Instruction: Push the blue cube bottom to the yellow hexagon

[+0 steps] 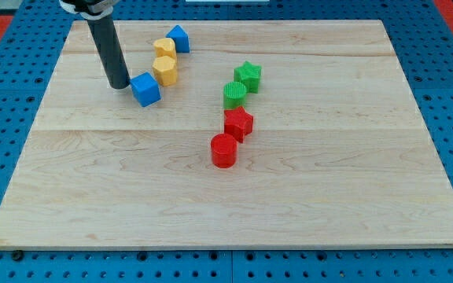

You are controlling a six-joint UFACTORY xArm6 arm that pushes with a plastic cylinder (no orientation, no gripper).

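Your tip (pixel 119 84) sits just left of the blue cube (pixel 145 89), apparently touching; no gripper here, only the rod. The cube lies at the lower-left corner of the yellow hexagon (pixel 165 71). Risk: pushing rightward off-centre may spin the cube into the hexagon, shunting it against the other yellow block (pixel 164 48) and blue block (pixel 179 38).

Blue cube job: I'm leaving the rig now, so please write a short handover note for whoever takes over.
My tip rests on the board just to the view's left of the blue cube, about touching it. The blue cube sits beside the yellow hexagon, at its lower left. Another yellow block and a blue block lie above. Left: nudge the cube directly below the hexagon.
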